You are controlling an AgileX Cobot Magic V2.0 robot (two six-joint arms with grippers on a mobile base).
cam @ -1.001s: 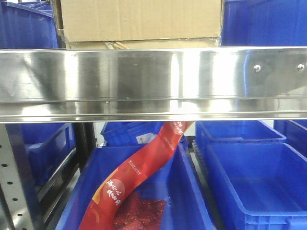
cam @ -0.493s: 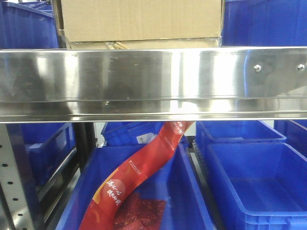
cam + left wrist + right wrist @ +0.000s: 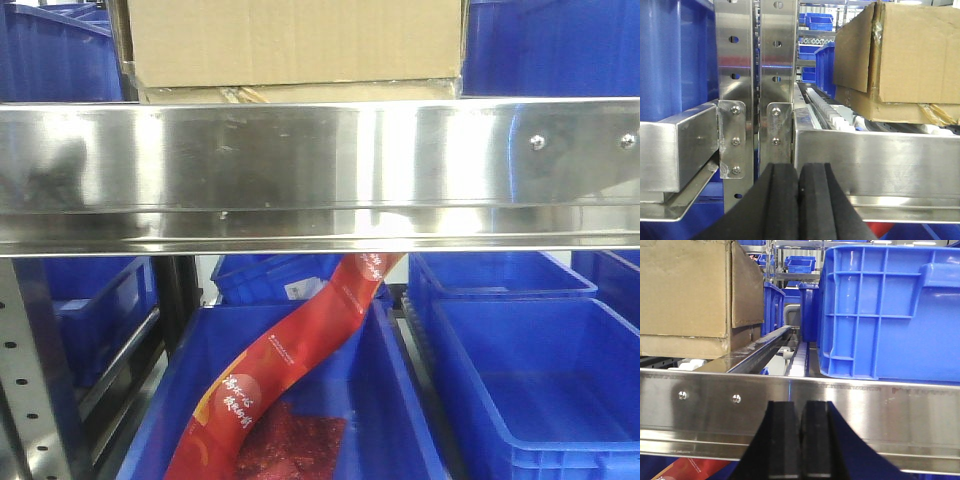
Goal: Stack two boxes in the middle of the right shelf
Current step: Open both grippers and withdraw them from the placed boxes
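Observation:
The large brown box [image 3: 295,40] rests on top of the flatter box [image 3: 300,93] on the steel shelf [image 3: 320,170], behind its shiny front rail. In the left wrist view the large box [image 3: 910,50] and the flatter box [image 3: 880,107] sit up and to the right, with tape peeling at the lower box's front edge. My left gripper [image 3: 798,172] is shut on nothing, low in front of the rail [image 3: 875,160] and apart from the boxes. My right gripper [image 3: 801,410] is also shut and empty below the rail [image 3: 890,410], with the stack [image 3: 685,287] to its upper left.
A blue bin [image 3: 895,310] stands on the shelf right of the boxes, another blue bin [image 3: 55,55] on their left. Perforated uprights [image 3: 735,50] rise left of the stack. Below the shelf are blue bins [image 3: 540,380], one holding a red banner [image 3: 290,360].
The boxes and both grippers hold still. Only the dark reflections at the left of the front rail have shifted a little.

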